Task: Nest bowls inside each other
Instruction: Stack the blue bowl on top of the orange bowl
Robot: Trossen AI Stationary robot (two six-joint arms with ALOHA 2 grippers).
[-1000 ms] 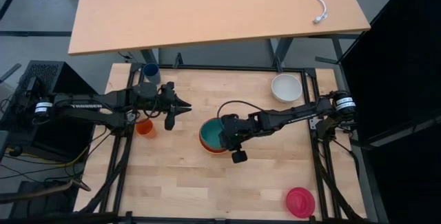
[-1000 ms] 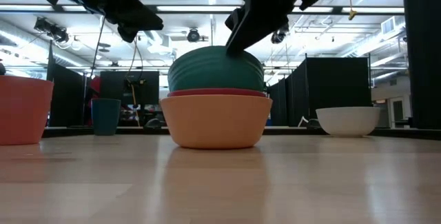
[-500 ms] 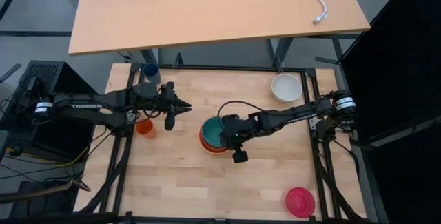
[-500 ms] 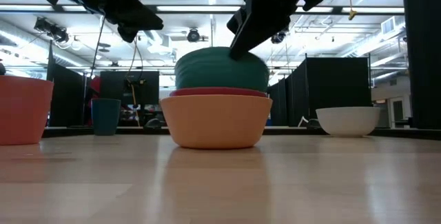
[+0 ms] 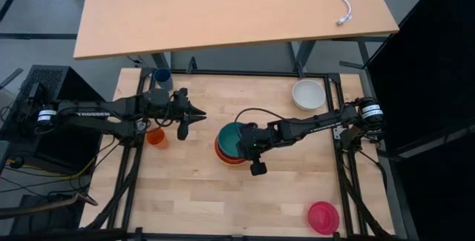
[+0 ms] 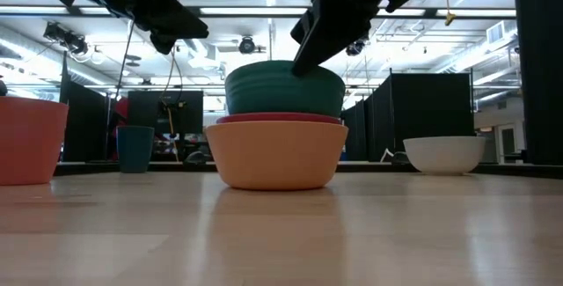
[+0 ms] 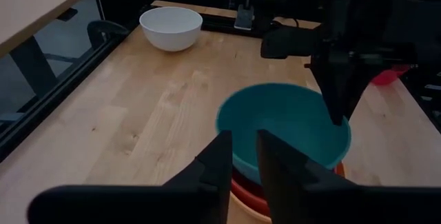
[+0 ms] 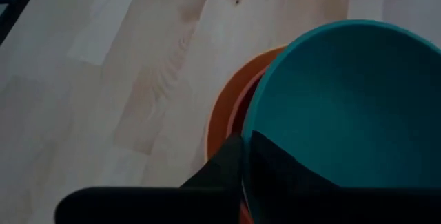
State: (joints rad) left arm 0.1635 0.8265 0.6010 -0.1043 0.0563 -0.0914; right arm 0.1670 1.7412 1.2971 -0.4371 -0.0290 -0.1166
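gripping the near rim of the teal bowl (image 5: 233,139), the right gripper (image 5: 251,147) has its two fingers pinched over the bowl's wall, one inside and one outside, as the right wrist view shows. the teal bowl sits on top of the red-orange bowl (image 6: 277,119), which sits in the yellow-orange bowl (image 6: 276,154), the stack standing near the middle of the table (image 5: 193,189). in the low view the teal bowl rides high above the red rim, not sunk fully into it, and its own rim looks close to level.

a second ago the teal bowl leaned and lay a little toward the left arm's side of the stack; it has since shifted over the stack and straightened, and the right gripper has closed slightly. the other bowls and the left arm have not moved.

the right arm reaches from the table's right edge across to the stack, its wrist bent down toward the bowl's rim. the left gripper (image 5: 199,115) hangs in the air just left of the stack, pointing toward it, its fingers drawn close together with only a thin gap and nothing between them.

the white bowl (image 5: 308,94) stands apart at the far right corner, the magenta-pink bowl (image 5: 323,216) upside down at the near right edge. the small orange cup (image 5: 156,137) and dark blue cup (image 5: 162,77) stand on the left side.
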